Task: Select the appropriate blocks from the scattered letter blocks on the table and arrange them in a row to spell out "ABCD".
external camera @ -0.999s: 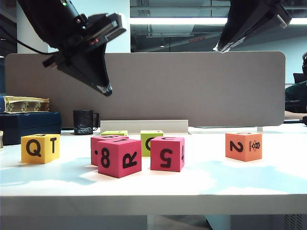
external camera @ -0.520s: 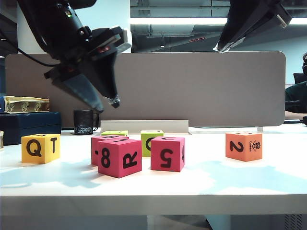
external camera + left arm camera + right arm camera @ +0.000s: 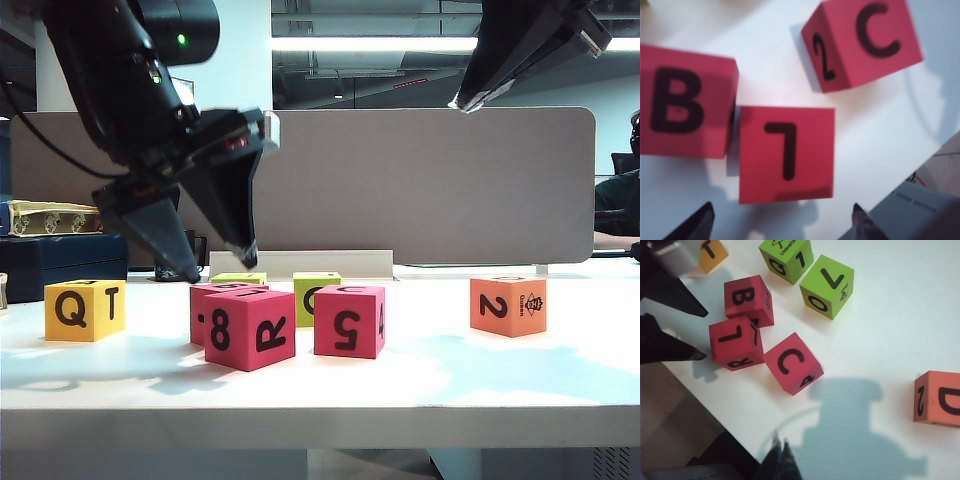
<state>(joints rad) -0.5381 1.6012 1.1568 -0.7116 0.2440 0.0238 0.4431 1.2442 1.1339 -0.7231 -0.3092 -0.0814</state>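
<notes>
Evidently the left gripper (image 3: pixel 215 262) is coming at the cluster of magenta cubes with its jaws spread wide and nothing between them, hanging just above and behind the pair at the near side of the table (image 3: pixel 420 385). From its own camera the two dark fingertips (image 3: pixel 697 225) frame the magenta cube topped with a 7 (image 3: pixel 786 152), which sits squarely between them; the cube showing B (image 3: pixel 682 107) touches that one on one side, and the cube showing C (image 3: pixel 865 42) lies apart, turned at an angle. If B is the one wanted, my guess is the jaws need to shift over it before dropping, and one finger will have to slip into the tight seam against the 7 cube, so a straight, slow descent matters. The cubes are foam with bold black characters, so they should squash slightly under a squeeze. The yellow-orange cube (image 3: pixel 84 309) stands well off to the outside of the left jaws, and the salmon-orange cube (image 3: pixel 508 305) with D on top sits far out on the right. The right gripper (image 3: pixel 470 98) hangs high over that side, its jaws pressed together on nothing.
</notes>
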